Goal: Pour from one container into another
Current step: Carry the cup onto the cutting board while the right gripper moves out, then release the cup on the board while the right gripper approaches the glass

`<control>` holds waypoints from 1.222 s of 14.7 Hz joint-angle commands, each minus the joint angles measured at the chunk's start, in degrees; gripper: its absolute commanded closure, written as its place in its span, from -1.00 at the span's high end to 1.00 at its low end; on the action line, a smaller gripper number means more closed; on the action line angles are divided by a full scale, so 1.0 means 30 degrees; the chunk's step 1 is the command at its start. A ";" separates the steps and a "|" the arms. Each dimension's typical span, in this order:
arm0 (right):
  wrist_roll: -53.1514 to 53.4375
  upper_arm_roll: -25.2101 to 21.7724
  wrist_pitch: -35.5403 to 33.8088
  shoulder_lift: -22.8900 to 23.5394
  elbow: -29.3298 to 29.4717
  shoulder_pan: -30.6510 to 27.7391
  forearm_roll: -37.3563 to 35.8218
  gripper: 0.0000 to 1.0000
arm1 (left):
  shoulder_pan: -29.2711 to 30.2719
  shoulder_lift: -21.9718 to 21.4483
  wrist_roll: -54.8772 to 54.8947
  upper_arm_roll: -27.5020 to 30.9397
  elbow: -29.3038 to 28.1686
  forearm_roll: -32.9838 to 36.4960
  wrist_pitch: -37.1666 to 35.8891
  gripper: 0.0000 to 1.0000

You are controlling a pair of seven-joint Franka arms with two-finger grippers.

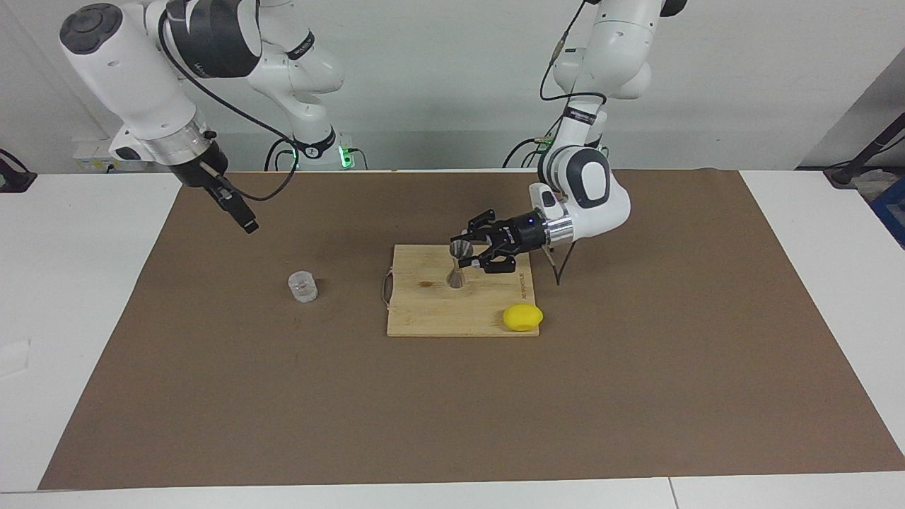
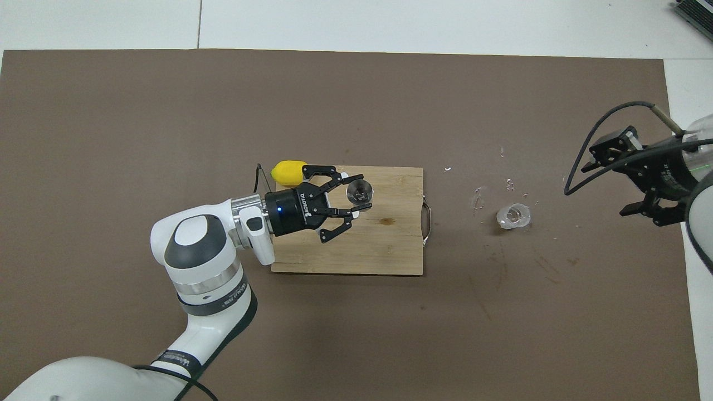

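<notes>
- You have a brown mat [image 1: 452, 396] covering most of the white table [image 1: 78, 283], and everything in play sits on it.
- Your left arm [image 1: 587, 191] reaches in low over the wooden cutting board [image 1: 431, 318], which lies at the middle of the mat.
- Your right arm [image 1: 134, 78] hangs high over the mat's edge at its own end of the table, waiting.
- The left gripper [image 1: 468, 256] lies level above the board; its jaws hold the metal jigger [image 1: 459, 263] around its upper cup.
- You see the jigger upright, mouth up, over the board; its foot is clear of the wood.
- The right gripper [image 1: 240, 215] points almost straight down, holding nothing; you cannot tell how its jaws stand.
- The lemon [image 1: 522, 317] rests at the board's corner farther from the robots, toward the left arm's end.
- The glass cup [image 1: 302, 286] stands upright on the mat, well apart from the board, toward the right arm's end.
</notes>
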 commanded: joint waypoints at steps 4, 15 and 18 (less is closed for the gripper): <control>0.4993 0.0079 0.1884 0.0573 -0.1998 -0.0423 0.2002 0.84 | -0.2404 0.0332 0.2124 0.0315 -0.0491 -0.3837 0.2139 0.04; 0.4449 0.0079 0.6270 0.3712 -0.5127 -0.2474 0.6952 0.84 | -0.2347 0.1070 0.3181 0.0345 -0.0490 -0.4310 0.1963 0.64; 0.3222 0.0079 0.6805 0.3800 -0.5951 -0.2736 0.7220 0.84 | -0.2143 0.1041 0.3152 0.0345 -0.0519 -0.4223 0.1846 1.00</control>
